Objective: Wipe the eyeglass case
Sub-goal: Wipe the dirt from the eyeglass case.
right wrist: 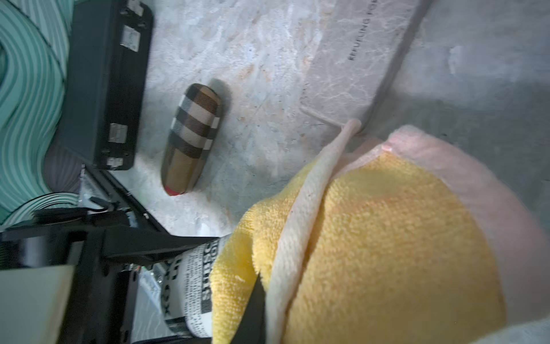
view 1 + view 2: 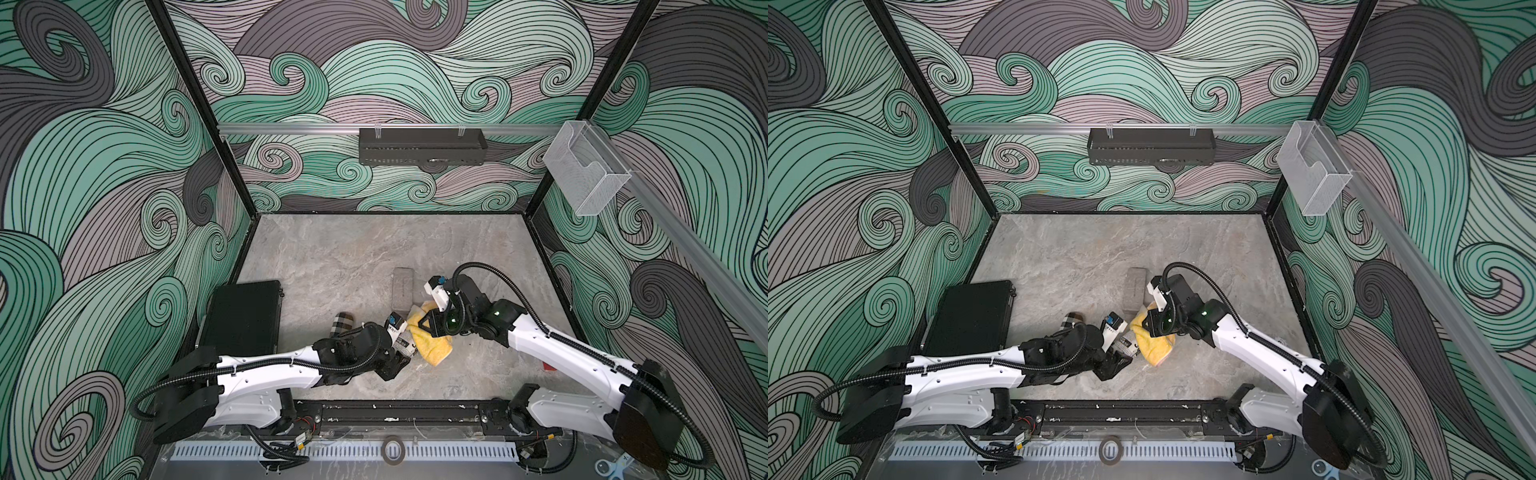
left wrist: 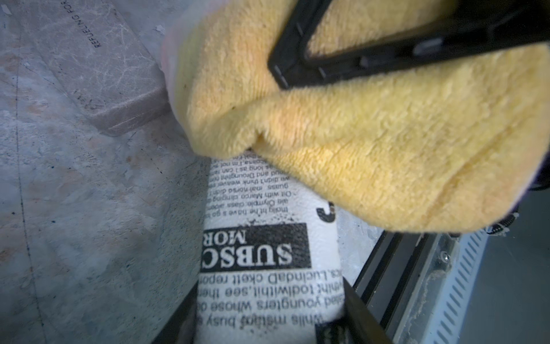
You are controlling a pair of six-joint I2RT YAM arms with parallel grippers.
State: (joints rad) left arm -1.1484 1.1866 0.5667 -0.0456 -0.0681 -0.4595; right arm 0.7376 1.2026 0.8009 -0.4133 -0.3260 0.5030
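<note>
Left gripper (image 3: 270,297) clamping newsprint eyeglass case (image 3: 268,226), yellow cloth (image 3: 357,134) covering its tip

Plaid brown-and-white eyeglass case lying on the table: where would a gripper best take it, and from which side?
Take the plaid brown-and-white eyeglass case across its narrow width near mid-length, coming straight down from above. It lies flat on the grey marble table, with bare surface along both long sides for the jaws; its rounded ends would probably slip.

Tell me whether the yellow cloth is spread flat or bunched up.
Bunched: the yellow cloth is folded over the newspaper-print case with a deep crease, pinched by the right gripper.
</note>
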